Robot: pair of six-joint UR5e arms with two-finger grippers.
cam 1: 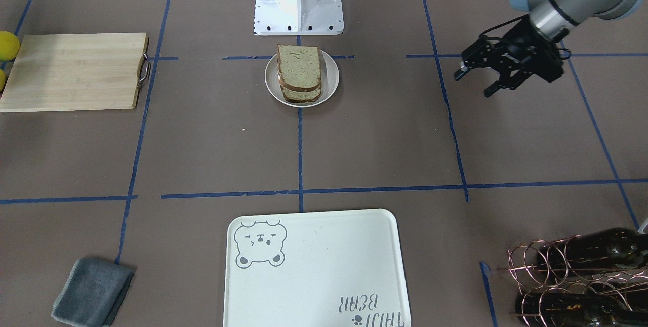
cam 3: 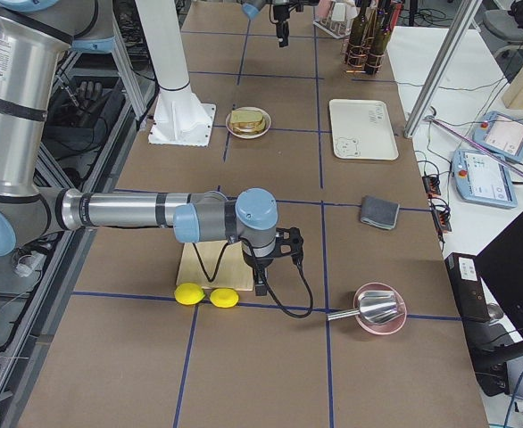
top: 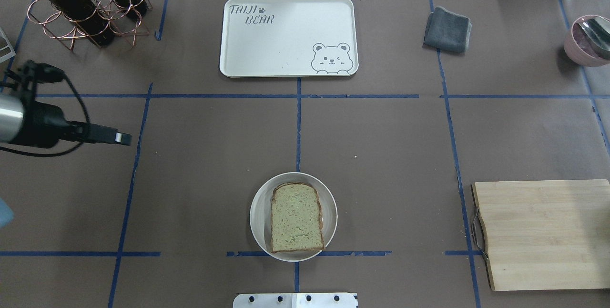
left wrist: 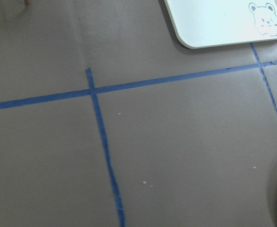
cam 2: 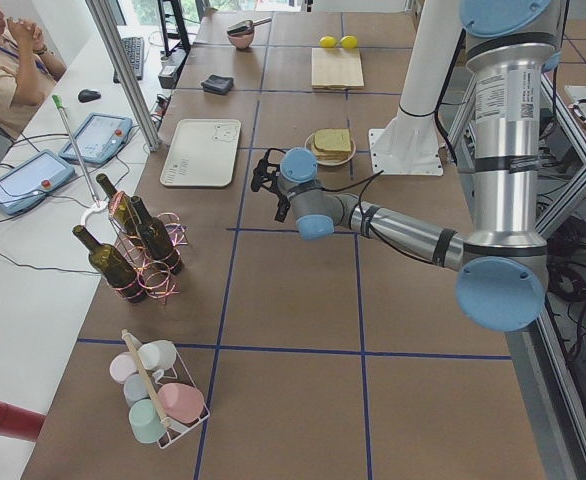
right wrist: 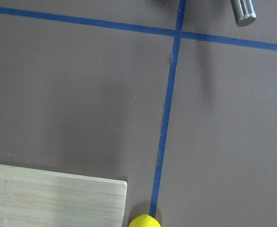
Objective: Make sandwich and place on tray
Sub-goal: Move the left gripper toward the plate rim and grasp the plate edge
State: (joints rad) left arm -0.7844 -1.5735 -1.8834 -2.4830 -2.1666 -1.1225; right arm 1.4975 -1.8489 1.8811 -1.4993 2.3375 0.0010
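The sandwich [cam 1: 299, 71] is two greenish-tan bread slices with dark crust, stacked on a small round white plate [cam 1: 331, 84] in front of the robot base; it also shows in the overhead view [top: 295, 217]. The egg does not show clearly. The cream tray [cam 1: 314, 266] with the bear face lies bare at the far side [top: 286, 36]. My left gripper [cam 1: 475, 83] is open and empty, hovering well to the left of the plate [top: 125, 138]. My right gripper [cam 3: 260, 285] shows only in the exterior right view, by the wooden board; it is open.
A wooden board [top: 543, 234] lies on the right with two lemons [cam 3: 206, 295] beside it. There is a grey cloth [top: 447, 29] and a pink bowl with a spoon [top: 586, 38] at the far right. A copper rack with wine bottles [top: 86, 7] stands at the far left.
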